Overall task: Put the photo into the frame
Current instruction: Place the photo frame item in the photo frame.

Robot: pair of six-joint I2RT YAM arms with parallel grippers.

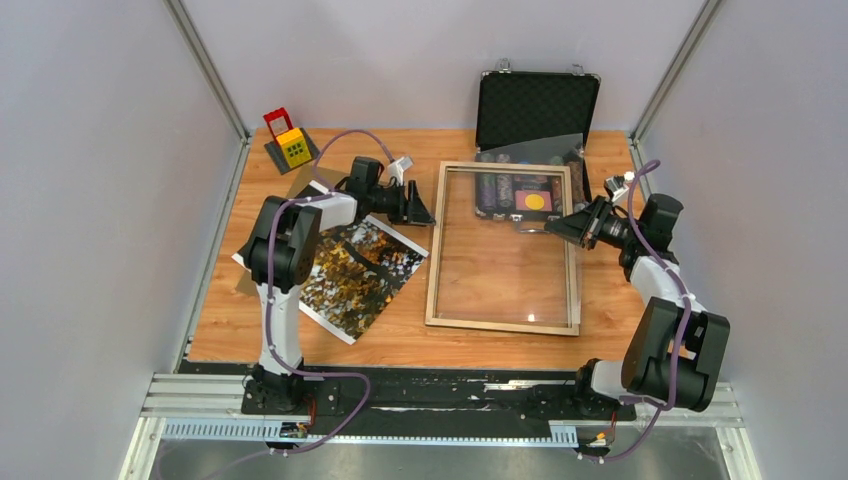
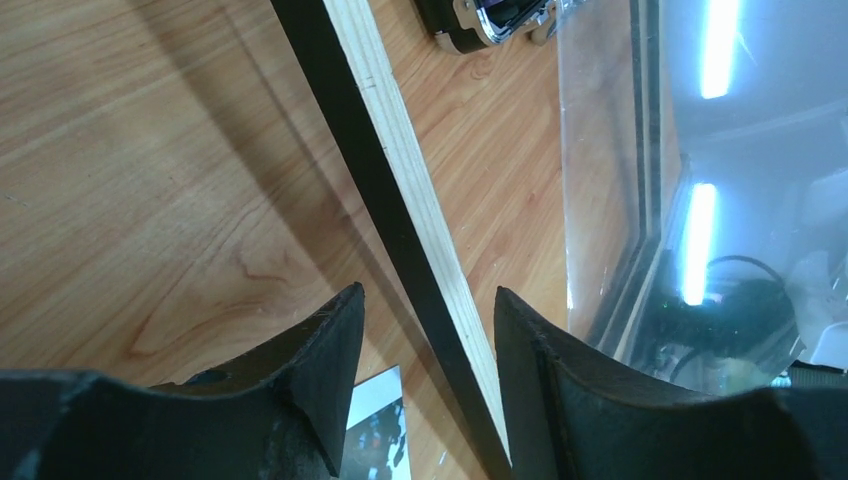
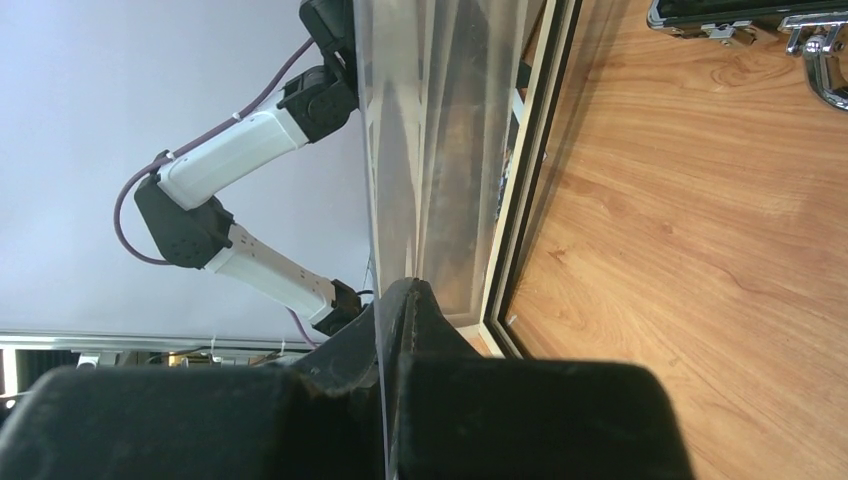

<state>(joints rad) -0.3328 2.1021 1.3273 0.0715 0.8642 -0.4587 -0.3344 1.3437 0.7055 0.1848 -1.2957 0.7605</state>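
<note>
Straddling the frame (image 1: 436,250) at its left rail, toward the far end, my left gripper (image 2: 430,300) has its jaws parted with the rail running up between them. One finger is right against the pale wood edge and the other stands off the black side, so I judge nothing is pinched there yet. My right gripper (image 3: 395,295) is clamped tight on the right edge of the clear pane (image 3: 440,120), which it holds lifted off the frame on that side. The frame lies tilted, right of centre, its long axis running near to far, its far end raised over the lower half of the open black case (image 1: 537,105). What the next move turns on is this: the photo (image 1: 365,270) is outside the frame, to the left of it and a little nearer than my left gripper, partly under my left forearm. It lies askew, its edges on a diagonal to the rails, its right corner just beside the left rail. My left arm is plainly the closer one and my right is occupied, so I reckon the photo must travel rightward and be squared up to the frame. It is a glossy print of dark trees with orange and yellow leaves, with a white strip along its near-left edge.
</note>
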